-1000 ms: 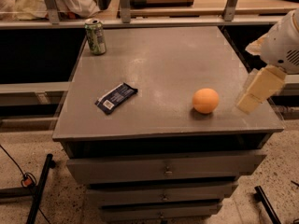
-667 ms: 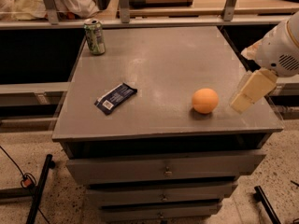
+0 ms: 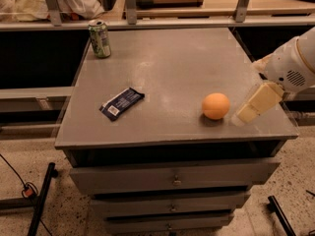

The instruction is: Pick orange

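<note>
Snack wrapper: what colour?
Snack wrapper: dark navy, white patch; camera view. Gripper just right of orange.

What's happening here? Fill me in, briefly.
A robot arm is after the orange on the grey cabinet top. Its pincer hovers close beside the fruit, near the front corner, not yet holding it. A green soda can stands at the far corner; a dark snack packet lies apart.

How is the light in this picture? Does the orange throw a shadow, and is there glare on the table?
Camera view: the light seems to come from above; the orange throws only a small dark shadow at its base; the table top shows a soft pale sheen, no hard glare; the gripper, just right of the orange, is brightly lit.
</note>
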